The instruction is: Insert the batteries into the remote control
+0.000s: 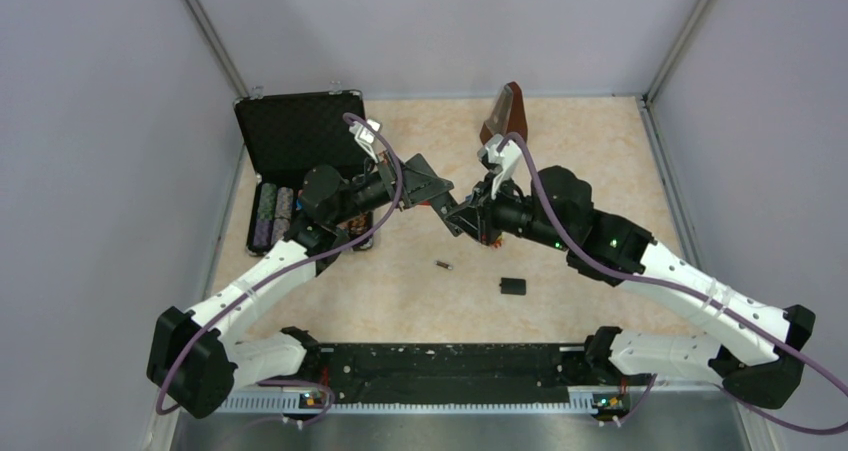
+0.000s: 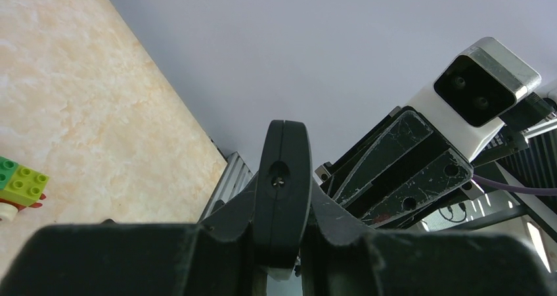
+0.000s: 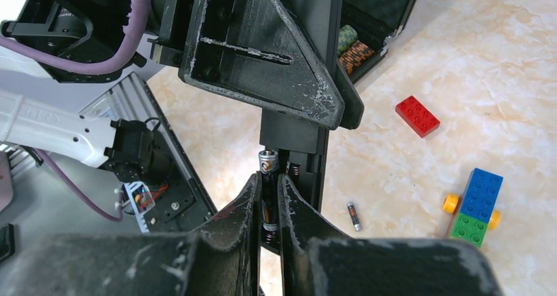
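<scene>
My left gripper (image 1: 428, 193) is shut on the remote control (image 2: 282, 178), a slim black bar seen end-on in the left wrist view, and holds it above the table. In the right wrist view the remote (image 3: 303, 148) shows its open compartment with springs. My right gripper (image 3: 268, 181) is shut on one battery (image 3: 267, 168), dark with a silvery end, and holds it against the compartment. It meets the left gripper mid-table (image 1: 463, 218). The second battery (image 3: 354, 216) lies loose on the table (image 1: 444, 265).
A small black cover piece (image 1: 512, 287) lies near the loose battery. An open black case (image 1: 300, 131) with chips stands at the back left. A red brick (image 3: 418, 116) and a colourful toy-brick train (image 3: 474, 207) lie on the table. A brown object (image 1: 505, 111) stands at the back.
</scene>
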Robot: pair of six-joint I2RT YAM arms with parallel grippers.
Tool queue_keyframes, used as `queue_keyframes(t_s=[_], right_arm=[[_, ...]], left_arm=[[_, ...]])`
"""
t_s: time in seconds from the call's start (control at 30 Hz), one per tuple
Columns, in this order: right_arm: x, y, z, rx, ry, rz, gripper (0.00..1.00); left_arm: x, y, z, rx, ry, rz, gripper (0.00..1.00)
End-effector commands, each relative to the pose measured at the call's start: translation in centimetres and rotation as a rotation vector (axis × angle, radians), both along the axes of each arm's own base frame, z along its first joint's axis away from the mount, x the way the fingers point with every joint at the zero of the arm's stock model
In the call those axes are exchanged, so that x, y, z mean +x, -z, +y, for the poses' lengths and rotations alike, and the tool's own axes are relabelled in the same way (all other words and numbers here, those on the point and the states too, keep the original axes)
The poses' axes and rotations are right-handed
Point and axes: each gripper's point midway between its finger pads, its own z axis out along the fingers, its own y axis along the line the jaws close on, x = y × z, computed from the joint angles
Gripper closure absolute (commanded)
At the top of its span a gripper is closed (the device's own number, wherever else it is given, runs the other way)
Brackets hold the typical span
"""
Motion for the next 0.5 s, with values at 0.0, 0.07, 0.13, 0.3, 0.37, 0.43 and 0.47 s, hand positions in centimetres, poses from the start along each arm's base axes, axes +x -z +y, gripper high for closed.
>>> queue_keyframes(t_s=[0.0, 0.07, 0.13, 0.3, 0.37, 0.43, 0.47], right_arm=[[-0.61, 0.43, 0.27, -0.050, -0.034, 0.000, 0.90], [-0.62, 0.48, 0.30, -0.054, -0.034, 0.005, 0.90], [-0.64, 0.45, 0.25, -0.055, -0.032, 0.011, 0.89], [-0.56, 0.57, 0.09, -0.058, -0.016, 0.023, 0.83], [-0.41, 0.81, 0.09, -0.065, -0.008, 0.027, 0.81], [-0.22, 0.75, -0.06, -0.064, 0.007, 0.026, 0.79], [-0.14, 0.73, -0.13, -0.064, 0.013, 0.025, 0.79]], left_arm=[[-0.71, -3.64, 0.69, -0.080, -0.018, -0.112, 1.00], [-0.72, -3.64, 0.69, -0.079, -0.018, -0.114, 1.00], [-0.69, -3.53, 0.72, -0.077, -0.021, -0.112, 1.00], [-0.63, -3.36, 0.86, -0.061, -0.036, -0.115, 1.00], [-0.61, -3.40, 0.88, -0.059, -0.037, -0.118, 1.00], [-0.65, -3.45, 0.82, -0.058, -0.034, -0.117, 1.00], [-0.65, -3.46, 0.84, -0.058, -0.034, -0.117, 1.00]])
